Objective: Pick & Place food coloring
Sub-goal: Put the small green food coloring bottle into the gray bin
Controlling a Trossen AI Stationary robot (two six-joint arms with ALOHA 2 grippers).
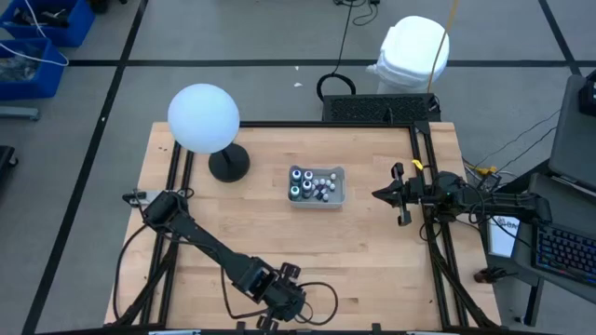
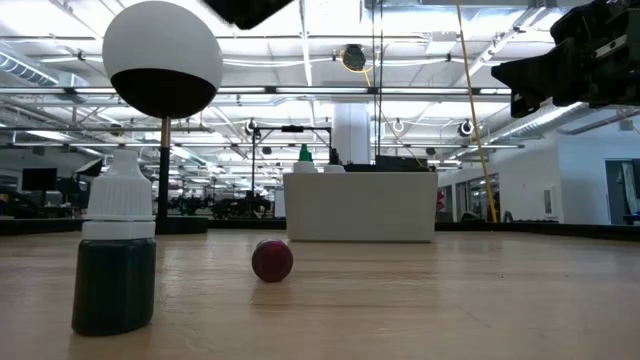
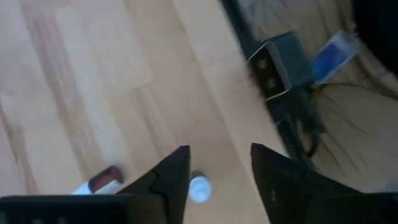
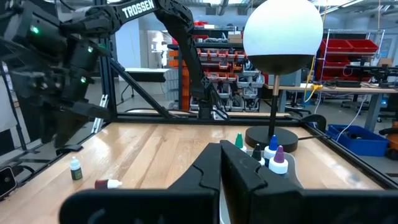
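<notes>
The food coloring is split up. Several small bottles stand in the grey tray (image 1: 340,174) at mid-table, with their coloured tips (image 4: 273,155) showing in the right wrist view. One dark green bottle (image 2: 115,262) with a white cap stands upright on the wood near the near edge. A red bottle (image 2: 272,260) lies on its side beside it. My left gripper (image 3: 217,177) hovers open above the green bottle, whose white cap (image 3: 199,188) shows just beside one finger. My right gripper (image 1: 384,194) is shut and waits in the air to the right of the tray.
A lamp with a white globe (image 1: 203,116) stands on a dark round base (image 1: 228,164) left of the tray. Black frame rails run along the table's edges (image 1: 424,140). A small grey box with cables (image 3: 283,62) sits just off the near edge by my left gripper.
</notes>
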